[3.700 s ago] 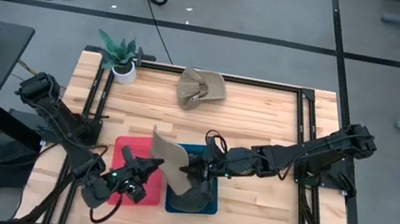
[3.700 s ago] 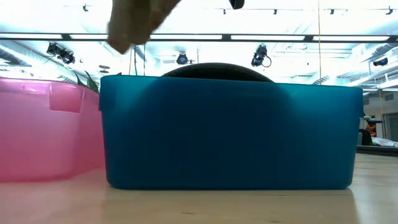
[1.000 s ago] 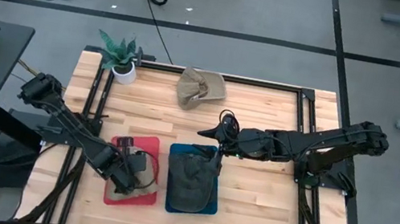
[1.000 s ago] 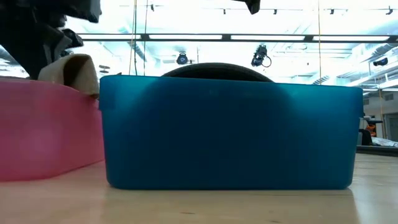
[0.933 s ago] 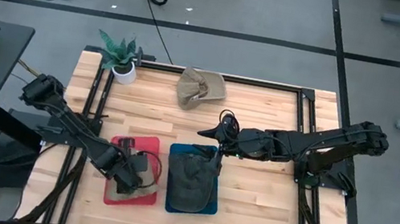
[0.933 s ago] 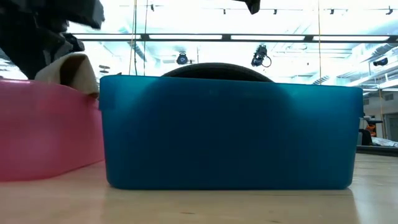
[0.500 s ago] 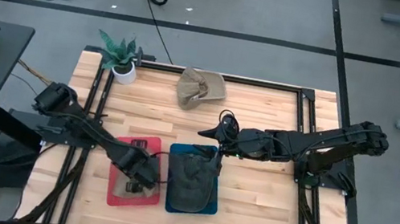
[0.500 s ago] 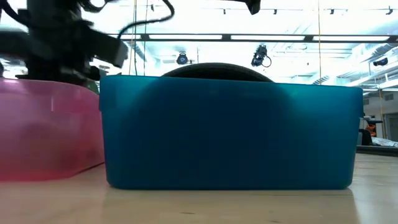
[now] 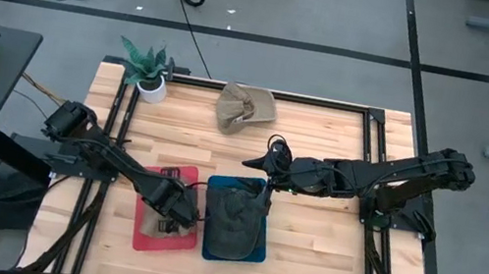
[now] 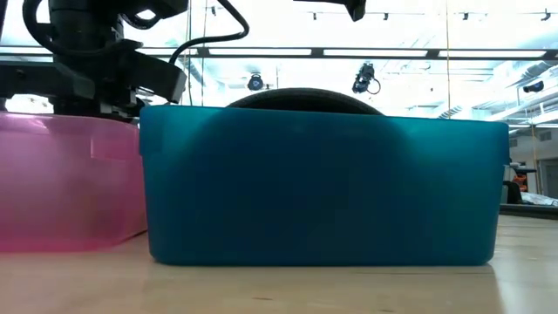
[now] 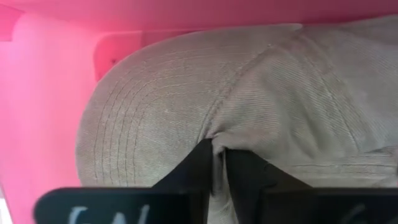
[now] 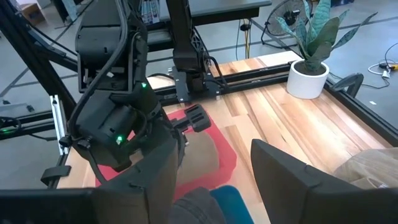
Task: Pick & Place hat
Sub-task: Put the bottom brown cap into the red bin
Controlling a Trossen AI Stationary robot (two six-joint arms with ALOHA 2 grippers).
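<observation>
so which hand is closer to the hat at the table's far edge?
Right. The right hand hangs above the blue bin's far end, nearer the loose tan hat. The left hand is down in the pink bin, farther away.

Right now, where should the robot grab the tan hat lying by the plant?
Probably a raised fold near the middle of the tan hat, coming straight down from above: it lies slumped and creased on the bare table, with nothing over it.
</observation>
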